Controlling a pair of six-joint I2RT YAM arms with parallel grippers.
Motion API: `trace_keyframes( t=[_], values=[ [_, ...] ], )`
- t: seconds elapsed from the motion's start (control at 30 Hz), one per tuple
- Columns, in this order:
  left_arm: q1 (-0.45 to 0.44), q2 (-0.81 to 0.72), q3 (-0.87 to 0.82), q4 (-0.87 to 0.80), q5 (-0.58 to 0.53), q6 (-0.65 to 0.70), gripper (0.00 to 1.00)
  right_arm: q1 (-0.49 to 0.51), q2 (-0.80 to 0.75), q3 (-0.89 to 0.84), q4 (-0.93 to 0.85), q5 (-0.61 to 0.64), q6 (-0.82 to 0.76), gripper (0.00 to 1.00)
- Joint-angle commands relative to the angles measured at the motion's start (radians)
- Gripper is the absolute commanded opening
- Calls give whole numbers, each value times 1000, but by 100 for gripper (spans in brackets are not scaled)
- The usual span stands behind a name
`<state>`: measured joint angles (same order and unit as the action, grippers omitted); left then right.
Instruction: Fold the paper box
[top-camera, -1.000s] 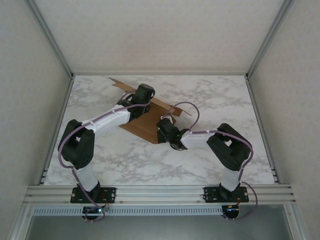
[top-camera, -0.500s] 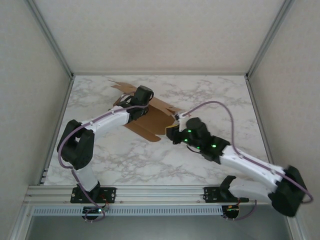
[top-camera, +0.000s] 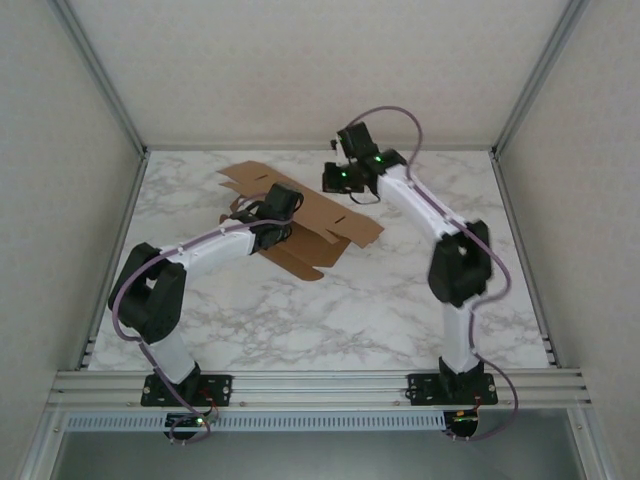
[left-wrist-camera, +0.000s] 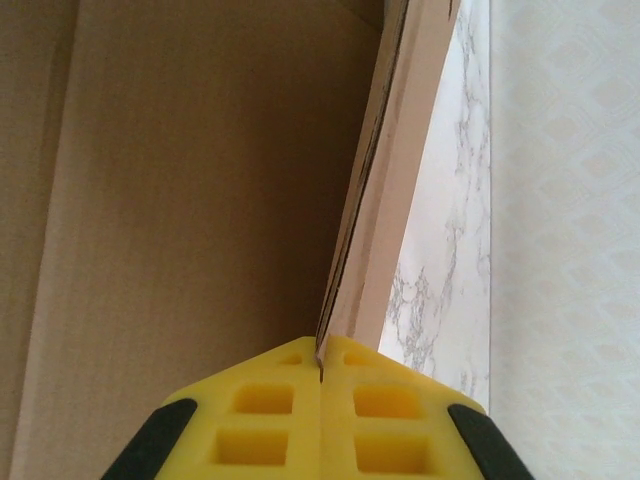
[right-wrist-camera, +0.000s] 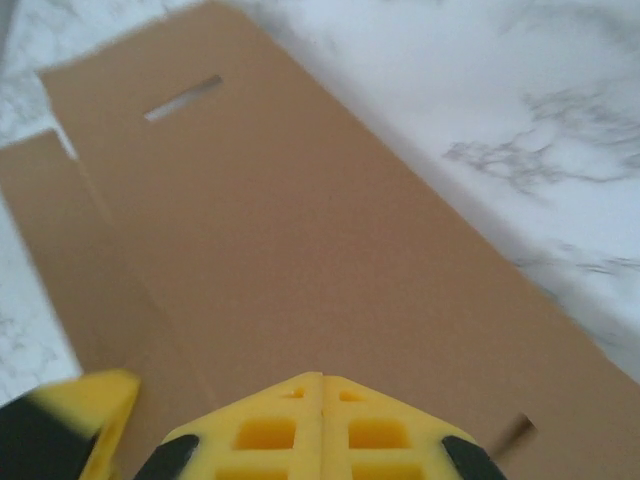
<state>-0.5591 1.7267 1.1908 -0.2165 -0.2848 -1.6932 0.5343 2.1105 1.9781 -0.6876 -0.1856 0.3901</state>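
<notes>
The paper box (top-camera: 340, 226) is a brown cardboard sheet with flaps and slits, lying on the marble table left of centre. My left gripper (top-camera: 270, 212) sits over its middle, and in the left wrist view its yellow pads (left-wrist-camera: 321, 350) are shut on the thin edge of a raised flap (left-wrist-camera: 385, 190). My right gripper (top-camera: 335, 181) hangs above the sheet's far right end. Seen from the right wrist, it (right-wrist-camera: 322, 378) is shut with nothing between the pads, over a flat panel (right-wrist-camera: 300, 250) with a slit (right-wrist-camera: 183, 97).
The marble table (top-camera: 400, 300) is walled on three sides, with aluminium posts at the back corners (top-camera: 497, 150) and a rail (top-camera: 320, 382) along the near edge. Bare marble lies to the right of and in front of the cardboard.
My right arm has swung from the sheet's near right edge, out to the right, then up to the far side. The cardboard now lies flatter. My left gripper has stayed clamped.
</notes>
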Motion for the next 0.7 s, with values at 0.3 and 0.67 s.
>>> trace_keyframes(
  t=[0.3,0.67],
  values=[
    [9,48,-26,-18,62,9,0,3,287,176,-266,-55,5,0],
    [10,32,-60,-21,72,-1,0,12,308,138,-259,-42,3,0]
  ],
)
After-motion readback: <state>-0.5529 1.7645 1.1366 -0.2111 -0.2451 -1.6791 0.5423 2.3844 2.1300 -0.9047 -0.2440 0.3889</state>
